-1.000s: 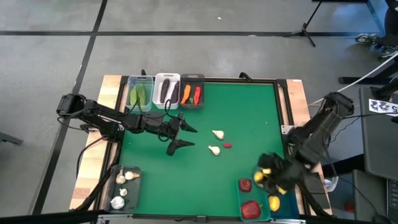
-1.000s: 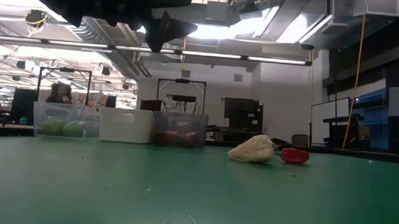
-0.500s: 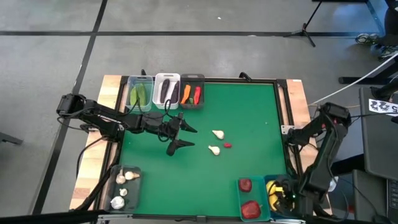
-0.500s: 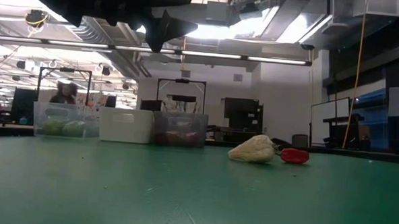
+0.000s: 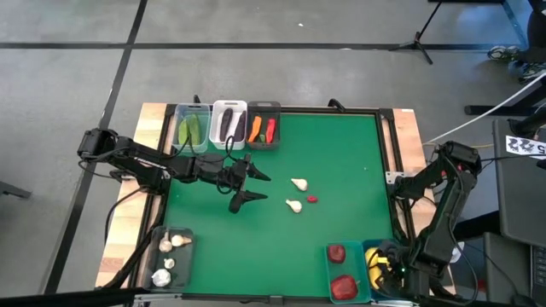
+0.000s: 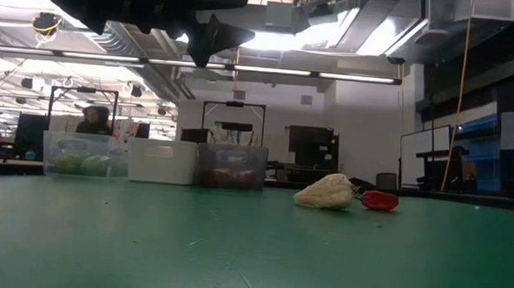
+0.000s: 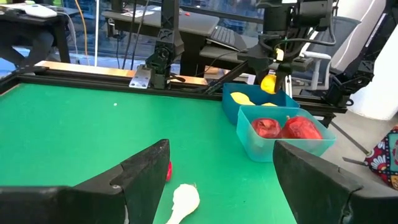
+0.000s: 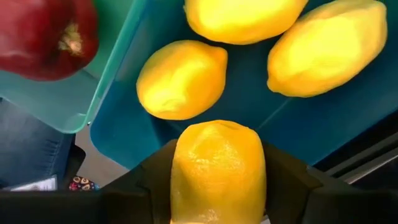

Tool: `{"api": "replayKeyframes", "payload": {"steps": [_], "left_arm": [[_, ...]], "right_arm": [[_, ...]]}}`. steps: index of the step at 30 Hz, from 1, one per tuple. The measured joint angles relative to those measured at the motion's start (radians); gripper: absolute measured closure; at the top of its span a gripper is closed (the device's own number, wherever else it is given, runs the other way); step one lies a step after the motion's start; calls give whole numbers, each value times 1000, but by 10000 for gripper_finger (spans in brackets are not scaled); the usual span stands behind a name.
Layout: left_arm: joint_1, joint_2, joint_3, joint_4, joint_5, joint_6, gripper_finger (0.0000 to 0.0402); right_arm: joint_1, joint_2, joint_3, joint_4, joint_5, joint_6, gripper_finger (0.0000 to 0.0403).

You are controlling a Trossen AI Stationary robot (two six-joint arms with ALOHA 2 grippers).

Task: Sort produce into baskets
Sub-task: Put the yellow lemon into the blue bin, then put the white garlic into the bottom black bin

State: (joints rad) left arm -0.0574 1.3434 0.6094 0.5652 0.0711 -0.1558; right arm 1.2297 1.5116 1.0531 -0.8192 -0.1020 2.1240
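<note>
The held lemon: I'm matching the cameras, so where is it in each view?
High: lemon at bottom right, over the blue bin.
Low: not in it.
Left wrist: lemon far off in the right gripper.
Right wrist: lemon, bottom centre.
Shared landmark: the blue bin.

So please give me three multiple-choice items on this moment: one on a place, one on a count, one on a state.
1. Where is the right gripper?
A. Above the blue bin of lemons
B. Over the clear bin
C. At the mat's centre

2. How many lemons lie in that bin, apart from the held lemon?
A. One
B. Three
C. Five

3. What state is the left gripper in?
A. Shut on a garlic bulb
B. Open and empty
C. Shut on a chili

Key:
1 A: the right wrist view looks down into the blue bin past the held lemon.
2 B: three lemons show on the bin's floor.
3 B: its jaws stand wide apart above the green mat, with nothing between them.
</note>
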Motion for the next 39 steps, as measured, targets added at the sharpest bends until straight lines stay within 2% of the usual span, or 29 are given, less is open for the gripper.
{"api": "replayKeyframes", "payload": {"steps": [8, 11, 15, 20, 23, 33, 35, 39], "left_arm": [[0, 0, 0, 0, -1, 4, 121], [0, 0, 0, 0, -1, 5, 121], [0, 0, 0, 0, -2, 20, 121], [0, 0, 0, 8, -10, 24, 121], [0, 0, 0, 22, -10, 21, 121], [1, 0, 0, 29, -15, 6, 121], [1, 0, 0, 29, -15, -4, 121], [1, -21, 21, 4, -14, -50, 121]], "right_arm": [[0, 0, 0, 25, 1, -107, 127], [-1, 1, 0, 39, -28, -148, 108], [-15, 3, 1, 42, -59, -211, 108], [-102, 2, -3, -42, -248, -348, 126], [-164, -2, 10, -60, -251, -483, 131], [-364, -9, 137, -287, -115, -931, 133], [-405, -9, 173, -329, -33, -1024, 133], [-474, -9, 233, -360, 227, -1206, 133]]}}
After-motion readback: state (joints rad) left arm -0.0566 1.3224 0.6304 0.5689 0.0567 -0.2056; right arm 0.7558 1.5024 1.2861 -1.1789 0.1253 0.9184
